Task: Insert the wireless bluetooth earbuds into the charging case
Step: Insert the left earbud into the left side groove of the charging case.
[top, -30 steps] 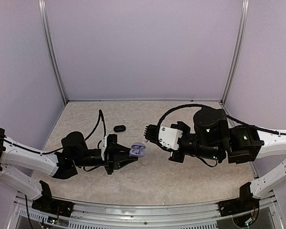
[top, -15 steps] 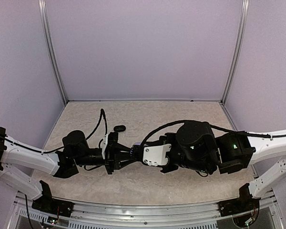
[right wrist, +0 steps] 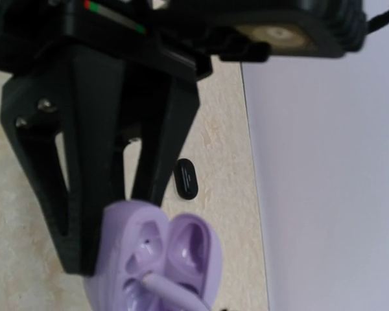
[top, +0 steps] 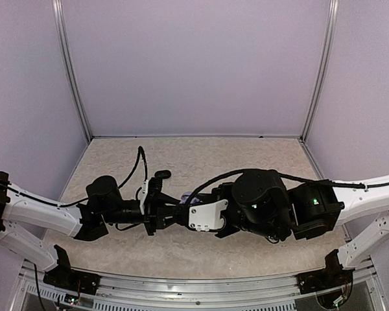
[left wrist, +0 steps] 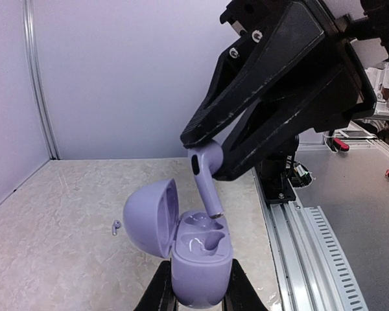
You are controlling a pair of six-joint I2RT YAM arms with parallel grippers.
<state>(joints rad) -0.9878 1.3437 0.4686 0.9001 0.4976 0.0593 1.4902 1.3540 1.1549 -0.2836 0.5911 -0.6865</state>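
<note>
My left gripper [left wrist: 200, 293] is shut on the base of a lavender charging case [left wrist: 201, 262], held upright with its lid [left wrist: 149, 217] swung open to the left. My right gripper [left wrist: 204, 154] comes down from the upper right, shut on a lavender earbud [left wrist: 206, 181]. The earbud's stem tip hangs just over the far socket of the case, and I cannot tell whether it touches. In the right wrist view the case [right wrist: 152, 249] and the earbud stem [right wrist: 172, 290] sit at the bottom edge. A second lavender earbud [left wrist: 115, 226] lies on the table, left of the case.
A shut black oval case [top: 163, 173] lies on the table beyond the grippers and shows in the right wrist view as the black case [right wrist: 186, 179]. The arms meet at mid-table, left gripper [top: 170, 210] against right gripper [top: 187, 208]. Lilac walls enclose the table.
My right arm has swung left across the table and brought its earbud over the open case. The left gripper has held the case almost still.
</note>
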